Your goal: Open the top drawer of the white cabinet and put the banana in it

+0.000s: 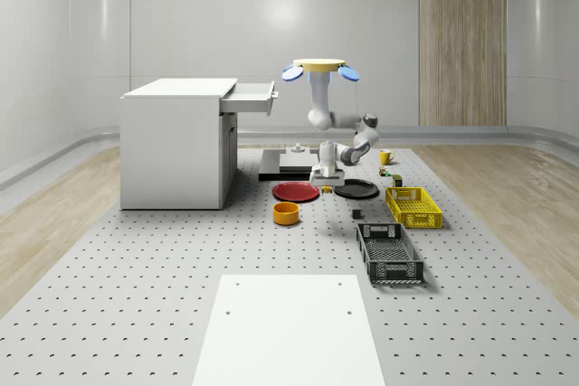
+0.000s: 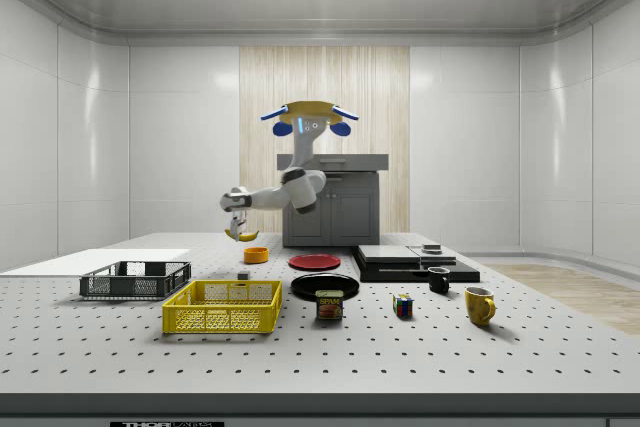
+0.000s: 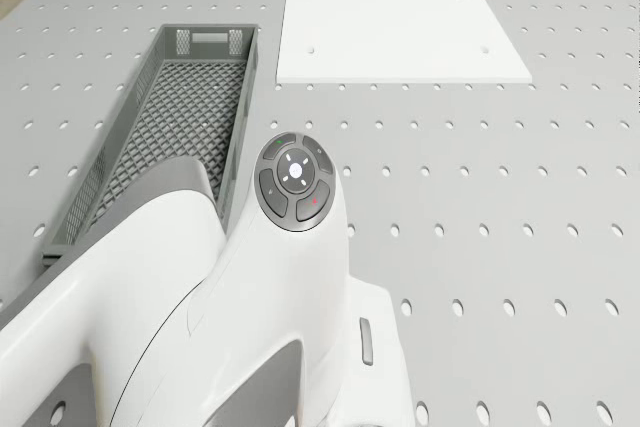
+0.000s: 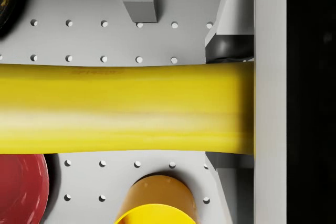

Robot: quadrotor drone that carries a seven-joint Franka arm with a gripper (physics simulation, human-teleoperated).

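The white cabinet [image 1: 172,146] stands at the whole-scene view's left, and its top drawer [image 1: 251,98] is pulled out. My drone [image 1: 318,68] hovers to the right of the drawer, above the table. The arm reaches down from it. My gripper [image 2: 238,224] is shut on the yellow banana [image 2: 245,236] and holds it in the air a little above the table, near the red plate [image 1: 296,192]. In the wrist view the banana [image 4: 126,108] lies crosswise between the fingers [image 4: 227,48], above the perforated table.
A black plate [image 1: 356,189], an orange bowl [image 1: 286,213], a yellow basket [image 1: 412,206] and a dark grey basket [image 1: 389,253] lie on the table. Behind the arm sits a black slab [image 1: 288,164], and a white sheet [image 1: 289,332] covers the near table. Small items stand near a mug [image 2: 479,305].
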